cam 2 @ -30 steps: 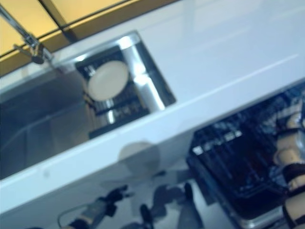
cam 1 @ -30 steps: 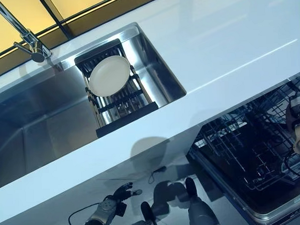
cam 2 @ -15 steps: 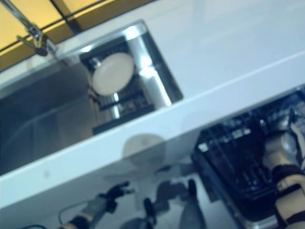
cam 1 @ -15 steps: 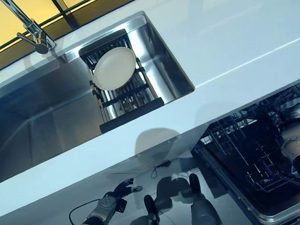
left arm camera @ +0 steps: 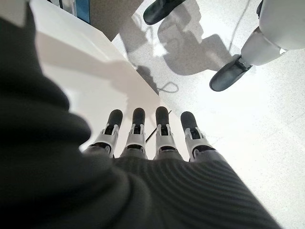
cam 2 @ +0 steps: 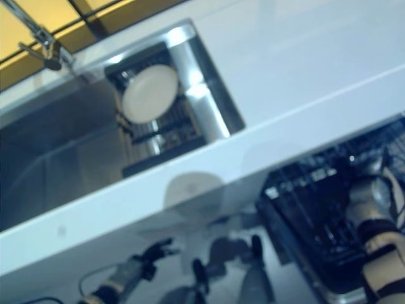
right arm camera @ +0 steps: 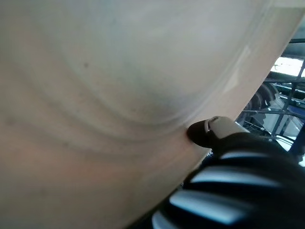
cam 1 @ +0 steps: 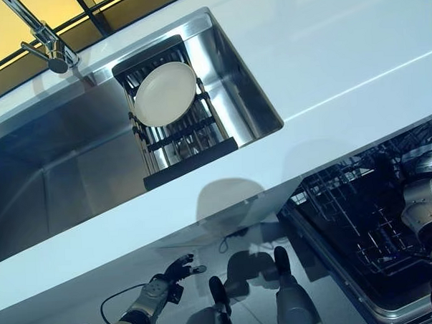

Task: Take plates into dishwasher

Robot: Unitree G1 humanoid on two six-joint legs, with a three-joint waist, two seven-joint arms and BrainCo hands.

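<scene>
A cream plate lies flat in the black dish rack inside the steel sink. My right hand is low at the right, over the dishwasher's lower wire rack. In the right wrist view a second cream plate fills the picture, with my thumb pressed on its rim and wire rack showing behind. My left hand hangs below the counter front with straight fingers and holds nothing.
The white counter runs across, its front edge above the pulled-out dishwasher rack. A chrome tap stands at the sink's far left corner. Floor lies below the counter by my left hand.
The whole picture has shifted, so the camera moved. My right arm has shifted slightly left over the dishwasher rack. The plate in the sink rack and my left hand stay put.
</scene>
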